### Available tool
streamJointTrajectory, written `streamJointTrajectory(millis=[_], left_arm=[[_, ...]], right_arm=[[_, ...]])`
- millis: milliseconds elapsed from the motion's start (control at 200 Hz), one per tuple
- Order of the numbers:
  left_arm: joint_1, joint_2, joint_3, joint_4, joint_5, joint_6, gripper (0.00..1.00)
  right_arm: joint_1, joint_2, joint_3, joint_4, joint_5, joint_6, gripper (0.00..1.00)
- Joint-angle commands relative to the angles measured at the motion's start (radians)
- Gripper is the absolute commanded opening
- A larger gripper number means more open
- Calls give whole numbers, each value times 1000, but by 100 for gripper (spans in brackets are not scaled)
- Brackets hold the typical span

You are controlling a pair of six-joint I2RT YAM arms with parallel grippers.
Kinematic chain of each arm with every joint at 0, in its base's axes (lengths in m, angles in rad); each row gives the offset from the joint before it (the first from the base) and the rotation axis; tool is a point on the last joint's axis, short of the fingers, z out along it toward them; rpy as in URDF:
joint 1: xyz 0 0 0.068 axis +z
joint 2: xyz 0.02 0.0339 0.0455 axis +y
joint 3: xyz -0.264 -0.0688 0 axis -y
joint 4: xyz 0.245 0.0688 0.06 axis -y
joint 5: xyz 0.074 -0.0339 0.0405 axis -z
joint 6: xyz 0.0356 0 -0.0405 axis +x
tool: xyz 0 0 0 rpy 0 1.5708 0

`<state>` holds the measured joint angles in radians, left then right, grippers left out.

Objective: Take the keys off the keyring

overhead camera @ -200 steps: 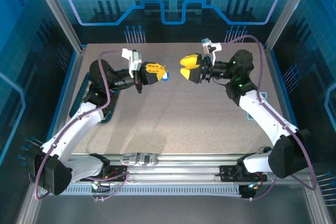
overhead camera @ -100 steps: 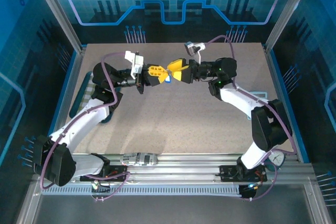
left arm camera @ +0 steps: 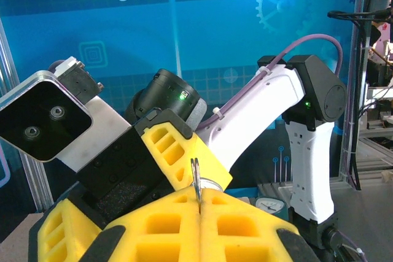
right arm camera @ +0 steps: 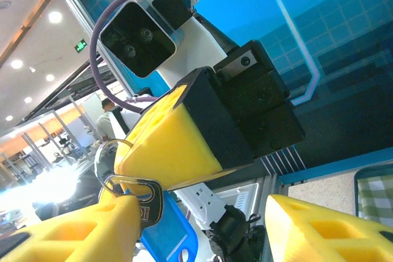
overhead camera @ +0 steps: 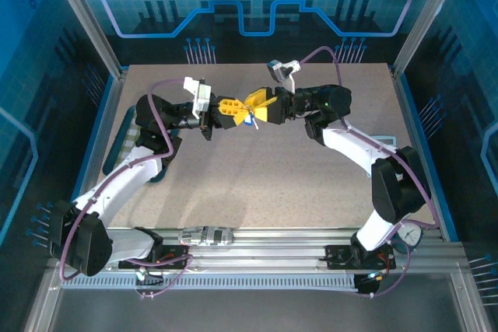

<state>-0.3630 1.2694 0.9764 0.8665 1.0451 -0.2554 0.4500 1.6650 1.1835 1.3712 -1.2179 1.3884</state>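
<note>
Top external: the right gripper (overhead camera: 254, 104) has been brought in from slightly apart and is now set tip to tip with the left gripper (overhead camera: 238, 110) above the table (overhead camera: 272, 184). The blue-headed key (overhead camera: 247, 120) is seen hanging just under the meeting point. Left wrist: the left gripper (left arm camera: 200, 200) is pressed together, with the keyring (left arm camera: 196, 179) pinched upright in the seam. One of the right gripper's fingers (left arm camera: 179, 151) is parked just behind it. Right wrist: the right gripper (right arm camera: 206, 210) is spread, possibly a bit narrower than a second ago, and nothing is clamped yet. A silver key head (right arm camera: 136, 189) is lapped over the edge of one finger, the blue head (right arm camera: 167, 232) hangs below, and the keyring (right arm camera: 109, 148) is looped at the left gripper's tip (right arm camera: 126, 161). Judgement: the approach is done and a grasp on a key is being set up; the keys are still on the ring. Closing on the key head is probably needed next. The thin ring slipping from the left pinch is the likely risk.
</note>
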Motion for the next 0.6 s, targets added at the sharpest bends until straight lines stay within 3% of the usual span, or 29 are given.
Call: streamJointTrajectory(millis=[0, 210, 360, 595], left_arm=[[2, -19, -22, 21, -30, 37, 0], [21, -20, -31, -2, -78, 59, 0], [36, -10, -33, 35, -89, 33, 0], [41, 14, -21, 98, -66, -18, 0]], right_arm=[[23, -23, 4, 51, -28, 5, 59], [-27, -30, -8, 51, 24, 25, 54], [-57, -32, -22, 51, 63, 24, 61], [-12, -14, 2, 51, 26, 31, 60]])
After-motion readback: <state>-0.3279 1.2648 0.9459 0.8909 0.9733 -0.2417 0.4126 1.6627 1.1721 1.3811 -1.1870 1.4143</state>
